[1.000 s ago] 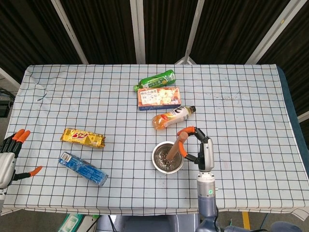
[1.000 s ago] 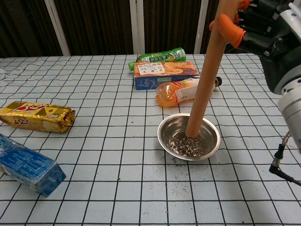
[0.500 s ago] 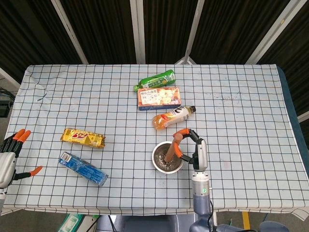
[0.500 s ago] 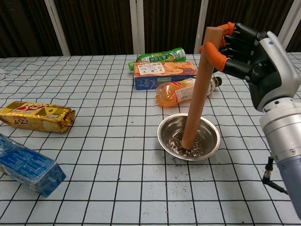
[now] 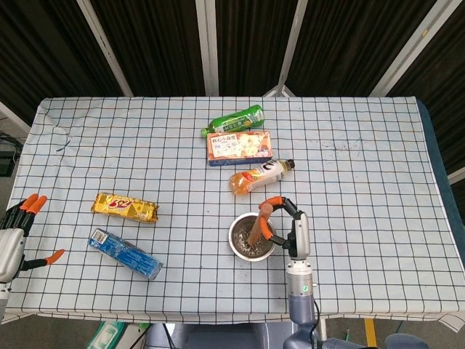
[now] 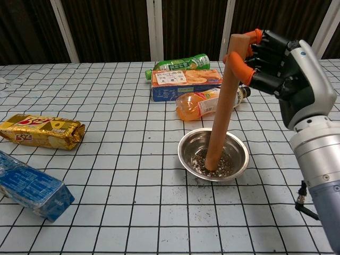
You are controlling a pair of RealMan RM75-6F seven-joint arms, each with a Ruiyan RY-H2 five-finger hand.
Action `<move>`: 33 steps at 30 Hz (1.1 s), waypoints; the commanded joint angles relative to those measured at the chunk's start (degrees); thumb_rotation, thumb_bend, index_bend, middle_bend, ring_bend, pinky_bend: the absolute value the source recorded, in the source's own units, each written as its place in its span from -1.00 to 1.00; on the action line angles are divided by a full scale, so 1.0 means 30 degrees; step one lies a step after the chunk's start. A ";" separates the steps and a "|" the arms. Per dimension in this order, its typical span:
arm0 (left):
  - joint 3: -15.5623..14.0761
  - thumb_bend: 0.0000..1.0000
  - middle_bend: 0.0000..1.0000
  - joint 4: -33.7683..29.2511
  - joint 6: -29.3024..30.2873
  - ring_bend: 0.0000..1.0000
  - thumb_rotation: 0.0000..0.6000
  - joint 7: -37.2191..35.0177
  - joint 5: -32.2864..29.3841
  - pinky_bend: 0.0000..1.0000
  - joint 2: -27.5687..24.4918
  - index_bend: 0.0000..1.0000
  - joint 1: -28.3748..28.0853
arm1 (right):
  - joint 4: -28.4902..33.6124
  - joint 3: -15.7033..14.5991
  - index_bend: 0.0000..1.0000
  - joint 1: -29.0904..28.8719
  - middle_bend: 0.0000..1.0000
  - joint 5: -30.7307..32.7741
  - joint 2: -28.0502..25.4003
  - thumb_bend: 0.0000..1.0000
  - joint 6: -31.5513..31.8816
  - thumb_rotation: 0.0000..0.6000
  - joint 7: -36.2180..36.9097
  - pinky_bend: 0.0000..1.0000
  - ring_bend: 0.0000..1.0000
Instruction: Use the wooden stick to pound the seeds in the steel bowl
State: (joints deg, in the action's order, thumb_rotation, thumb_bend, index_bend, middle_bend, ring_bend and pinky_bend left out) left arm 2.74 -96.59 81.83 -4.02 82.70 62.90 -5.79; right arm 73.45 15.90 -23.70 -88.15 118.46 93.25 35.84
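Near six o'clock on the tabletop [image 6: 106,175], the stick [image 6: 222,101] stands in the bowl [image 6: 187,146], tip on the seeds [image 6: 220,167]. The right hand [image 6: 273,61] grips its top; strokes should probably stay short, vertical and centred. The left hand [image 5: 14,236] hangs spread at the edge.

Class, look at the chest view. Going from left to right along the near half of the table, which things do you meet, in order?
Blue packet → gold snack packet → steel bowl with the wooden stick standing in it → right hand gripping the stick's top.
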 commanded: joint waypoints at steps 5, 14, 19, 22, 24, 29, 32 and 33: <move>-0.0017 -0.85 -1.00 0.0015 0.0040 -1.00 1.00 -0.0038 0.0023 -1.00 0.0001 -1.00 0.0027 | 0.1121 0.0336 0.52 -0.0167 0.23 -0.0399 -0.0690 0.18 0.0179 1.00 -0.0603 0.02 0.10; -0.0030 -0.85 -1.00 0.0027 0.0034 -1.00 1.00 -0.0035 0.0031 -1.00 0.0019 -1.00 0.0031 | 0.0218 0.0116 0.52 -0.0055 0.23 0.0007 -0.0519 0.18 -0.0133 1.00 -0.0334 0.02 0.10; -0.0029 -0.85 -1.00 0.0027 -0.0008 -1.00 1.00 0.0015 0.0042 -1.00 0.0026 -1.00 -0.0004 | -0.0614 0.0042 0.52 -0.0042 0.23 0.0219 -0.0244 0.18 -0.0295 1.00 -0.0048 0.02 0.10; -0.0019 -0.85 -1.00 -0.0001 -0.0013 -1.00 1.00 0.0051 0.0030 -1.00 0.0037 -1.00 -0.0014 | -0.1056 -0.0121 0.52 0.0011 0.23 0.0242 -0.0091 0.18 -0.0329 1.00 0.0102 0.02 0.10; -0.0014 -0.85 -1.00 -0.0025 -0.0011 -1.00 1.00 0.0088 0.0029 -1.00 0.0032 -1.00 -0.0020 | -0.1210 -0.0189 0.52 0.0044 0.23 0.0225 -0.0020 0.18 -0.0301 1.00 0.0206 0.02 0.10; -0.0021 -0.85 -1.00 -0.0009 0.0029 -1.00 1.00 0.0065 0.0045 -1.00 0.0031 -1.00 0.0002 | -0.1087 -0.0188 0.52 0.0025 0.23 0.0041 -0.0113 0.18 -0.0170 1.00 0.0097 0.02 0.10; -0.0033 -0.85 -1.00 -0.0001 0.0072 -1.00 1.00 0.0040 0.0074 -1.00 0.0030 -1.00 0.0024 | -0.0824 -0.0199 0.52 0.0045 0.23 -0.0098 -0.0268 0.18 -0.0046 1.00 -0.0019 0.02 0.10; -0.0040 -0.85 -1.00 0.0007 0.0087 -1.00 1.00 0.0028 0.0093 -1.00 0.0028 -1.00 0.0031 | -0.0681 -0.0156 0.52 0.0038 0.23 -0.0159 -0.0339 0.18 0.0024 1.00 -0.0027 0.02 0.10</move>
State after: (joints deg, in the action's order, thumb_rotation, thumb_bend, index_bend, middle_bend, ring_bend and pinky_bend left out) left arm 2.63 -96.58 82.07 -3.92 82.95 62.99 -5.72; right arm 70.98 15.32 -23.59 -88.40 117.69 93.07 35.85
